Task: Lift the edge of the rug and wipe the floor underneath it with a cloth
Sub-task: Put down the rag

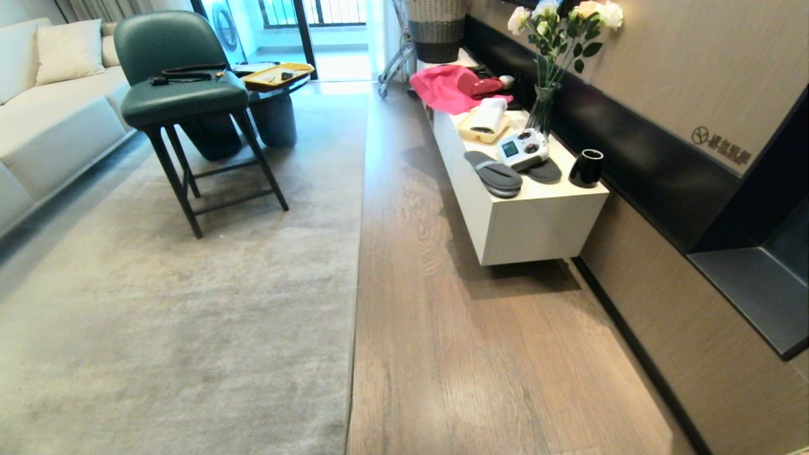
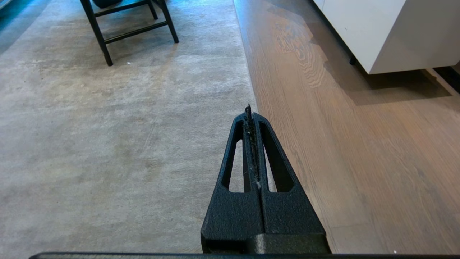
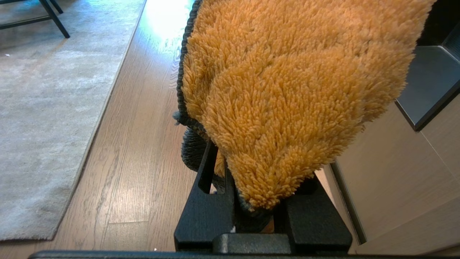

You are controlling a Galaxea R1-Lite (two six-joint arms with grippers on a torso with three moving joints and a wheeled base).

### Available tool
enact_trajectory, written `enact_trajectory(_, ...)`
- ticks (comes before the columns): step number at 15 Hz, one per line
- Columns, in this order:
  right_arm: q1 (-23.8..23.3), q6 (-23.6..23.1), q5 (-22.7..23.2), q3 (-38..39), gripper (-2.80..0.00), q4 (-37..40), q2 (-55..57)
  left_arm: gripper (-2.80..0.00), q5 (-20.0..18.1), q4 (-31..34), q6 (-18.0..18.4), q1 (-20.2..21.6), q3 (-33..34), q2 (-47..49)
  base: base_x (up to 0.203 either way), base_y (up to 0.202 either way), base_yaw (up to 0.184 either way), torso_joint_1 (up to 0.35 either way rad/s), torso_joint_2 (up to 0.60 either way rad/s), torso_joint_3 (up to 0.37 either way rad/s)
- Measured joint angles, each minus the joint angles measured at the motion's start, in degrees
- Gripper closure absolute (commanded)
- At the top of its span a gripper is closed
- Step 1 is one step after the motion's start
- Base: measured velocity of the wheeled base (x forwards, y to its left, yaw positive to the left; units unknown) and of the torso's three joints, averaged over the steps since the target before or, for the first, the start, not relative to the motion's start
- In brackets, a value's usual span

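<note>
The rug edge (image 1: 358, 265) runs straight away from me, with the grey-beige rug lying flat to its left. Brown plank floor (image 1: 480, 354) lies to its right. Neither arm shows in the head view. My left gripper (image 2: 250, 112) is shut and empty, hanging well above the rug edge (image 2: 247, 79) beside the floor (image 2: 359, 151). My right gripper (image 3: 251, 147) is shut on the cloth (image 3: 287, 90), a shaggy orange-yellow piece with a dark grey side. The cloth flops over the fingers and hides their tips. It hangs over the floor (image 3: 143, 144), to the right of the rug edge (image 3: 102, 108).
A white low cabinet (image 1: 537, 221) with slippers, a vase and small items stands along the right wall (image 1: 695, 328). A green chair (image 1: 183, 95) stands on the rug, with a round table and yellow tray (image 1: 278, 76) behind it. A sofa (image 1: 57, 120) is at the far left.
</note>
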State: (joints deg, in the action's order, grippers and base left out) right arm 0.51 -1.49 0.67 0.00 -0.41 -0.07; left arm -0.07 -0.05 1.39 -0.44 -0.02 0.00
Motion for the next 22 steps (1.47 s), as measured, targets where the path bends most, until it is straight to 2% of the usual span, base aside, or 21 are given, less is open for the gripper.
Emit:
enact_trajectory(12, 0.0, 0.0, 0.0, 0.0, 0.0, 0.0, 0.0, 0.0, 0.0, -0.1, -0.1, 0.0, 0.0, 0.0, 0.0, 0.0, 0.0, 0.0, 0.0, -0.004)
enact_trajectory(22, 0.0, 0.0, 0.0, 0.0, 0.0, 0.0, 0.0, 0.0, 0.0, -0.1, -0.2, 0.0, 0.0, 0.0, 0.0, 0.0, 0.0, 0.002, 0.0, -0.18)
